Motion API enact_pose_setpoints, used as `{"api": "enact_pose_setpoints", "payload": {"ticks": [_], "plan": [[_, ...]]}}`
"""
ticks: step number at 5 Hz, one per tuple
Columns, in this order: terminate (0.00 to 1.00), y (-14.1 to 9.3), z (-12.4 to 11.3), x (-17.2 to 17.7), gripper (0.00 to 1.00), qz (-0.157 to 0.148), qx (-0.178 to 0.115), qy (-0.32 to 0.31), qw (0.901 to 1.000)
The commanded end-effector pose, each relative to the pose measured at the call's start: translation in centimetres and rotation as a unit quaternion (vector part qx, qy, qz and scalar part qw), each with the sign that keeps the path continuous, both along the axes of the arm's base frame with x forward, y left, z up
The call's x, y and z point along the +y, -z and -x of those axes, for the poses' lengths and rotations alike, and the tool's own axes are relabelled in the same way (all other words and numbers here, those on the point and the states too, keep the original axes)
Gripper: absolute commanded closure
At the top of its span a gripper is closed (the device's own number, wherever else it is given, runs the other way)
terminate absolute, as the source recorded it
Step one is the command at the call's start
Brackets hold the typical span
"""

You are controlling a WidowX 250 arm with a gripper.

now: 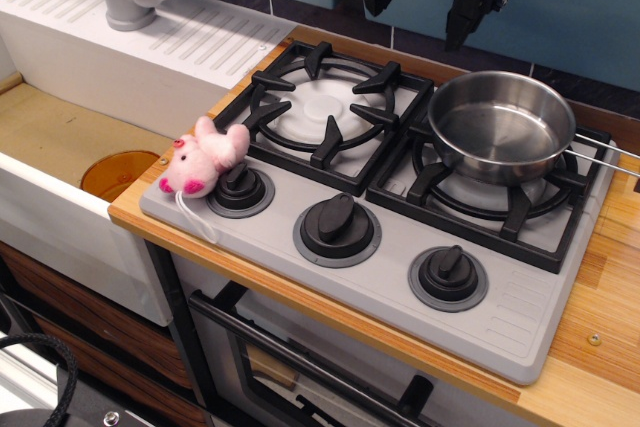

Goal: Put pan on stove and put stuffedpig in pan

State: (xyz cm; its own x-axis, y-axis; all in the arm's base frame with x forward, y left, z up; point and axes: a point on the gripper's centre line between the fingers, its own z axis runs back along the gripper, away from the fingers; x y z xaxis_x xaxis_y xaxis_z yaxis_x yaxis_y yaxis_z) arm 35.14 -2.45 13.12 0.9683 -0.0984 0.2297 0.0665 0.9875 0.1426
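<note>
Already pan (500, 127) is sitting on stove (400, 247); gripper (420, 7) is hanging open, empty. Stuffedpig (205, 157) is looking soft, light; likely pinching its plump body.

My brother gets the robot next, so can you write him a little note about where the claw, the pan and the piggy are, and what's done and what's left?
Gripper: up high behind the stove, jaws apart, holding nothing.
Pan: already sitting on the right burner of the stove, empty, wire handle pointing right.
Stuffedpig: lying at the stove's front left corner, leaning against the left knob, string hanging toward the front edge.
Done: pan on stove.
Left: grab the pig, carry it to the right and drop it into the pan.
</note>
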Motion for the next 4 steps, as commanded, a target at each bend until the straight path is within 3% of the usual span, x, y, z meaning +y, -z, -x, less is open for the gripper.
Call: {"api": "enact_pose_setpoints", "payload": {"ticks": [1, 4], "plan": [[0.00, 0.0, 0.0, 0.0, 0.00, 0.000, 0.000, 0.000, 1.0000], [0.00, 3.6, -1.1, 1.0, 0.00, 0.050, -0.031, 0.003, 0.9982]]}}
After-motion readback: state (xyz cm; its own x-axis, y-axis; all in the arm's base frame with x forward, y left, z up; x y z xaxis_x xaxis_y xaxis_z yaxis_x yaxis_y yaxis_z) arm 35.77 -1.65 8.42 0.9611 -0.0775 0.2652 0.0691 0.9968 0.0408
